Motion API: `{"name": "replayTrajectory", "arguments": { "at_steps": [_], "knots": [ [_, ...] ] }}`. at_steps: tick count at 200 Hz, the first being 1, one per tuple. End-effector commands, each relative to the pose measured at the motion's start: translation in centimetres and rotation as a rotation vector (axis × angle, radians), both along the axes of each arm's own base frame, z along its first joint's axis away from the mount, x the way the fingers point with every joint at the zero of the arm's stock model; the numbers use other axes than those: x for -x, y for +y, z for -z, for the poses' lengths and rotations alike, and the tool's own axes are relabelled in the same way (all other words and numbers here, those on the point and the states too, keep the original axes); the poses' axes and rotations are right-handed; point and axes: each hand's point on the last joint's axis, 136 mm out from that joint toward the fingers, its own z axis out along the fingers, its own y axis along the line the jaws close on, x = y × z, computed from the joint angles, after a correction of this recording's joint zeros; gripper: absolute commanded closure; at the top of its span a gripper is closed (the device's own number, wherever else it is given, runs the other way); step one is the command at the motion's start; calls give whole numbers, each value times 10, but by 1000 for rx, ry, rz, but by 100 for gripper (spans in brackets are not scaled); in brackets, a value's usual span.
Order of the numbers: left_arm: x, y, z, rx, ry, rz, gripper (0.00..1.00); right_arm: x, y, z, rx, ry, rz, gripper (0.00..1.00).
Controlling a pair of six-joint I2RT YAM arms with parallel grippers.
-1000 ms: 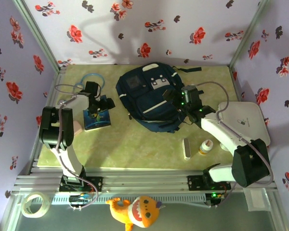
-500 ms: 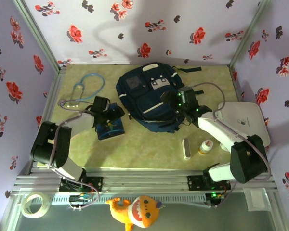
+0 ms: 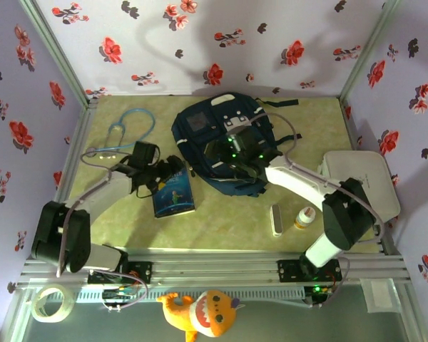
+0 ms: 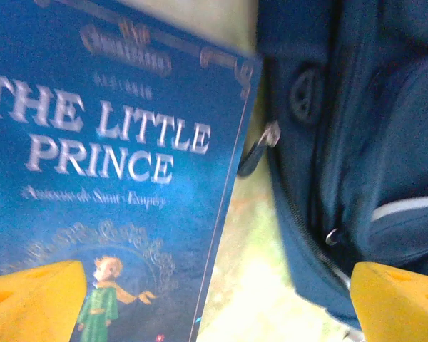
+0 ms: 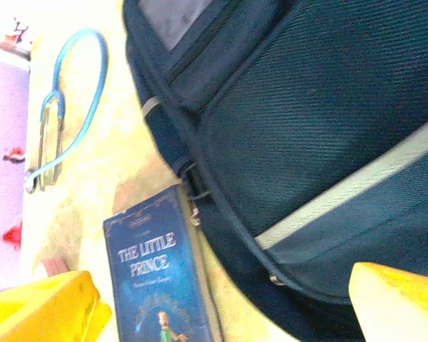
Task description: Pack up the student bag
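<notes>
1. The student bag lies flat at the far middle of the worktop, with its front pocket facing up.
2. The left gripper hangs released with its jaws wide. It is over the edge of a blue book titled "The Little Prince" and grasps nothing.
3. The book lies flat just beside the bag's near-left side.
4. The right gripper is also released, with its jaws spread above the bag's near-left part and nothing between them.
5. A blue stethoscope lies far left, and a white case sits at the right edge.
</notes>
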Motion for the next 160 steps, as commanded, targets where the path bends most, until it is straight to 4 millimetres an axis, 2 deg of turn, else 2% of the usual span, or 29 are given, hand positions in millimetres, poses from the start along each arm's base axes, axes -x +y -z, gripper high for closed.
{"name": "replayTrajectory", "arguments": {
  "at_steps": [1,30,52,113,160],
  "knots": [
    [3,32,-3,-63,9,-20,5,12,20,9,107,0,-98,9],
    [12,66,7,-109,29,-54,4,27,51,24,168,28,-214,16],
    [23,80,19,-136,74,-49,4,36,69,41,202,68,-282,25],
    [41,68,48,-84,179,38,6,42,99,81,246,168,-357,41],
    [47,64,58,-73,215,77,9,47,102,106,276,224,-374,52]
  ]
}}
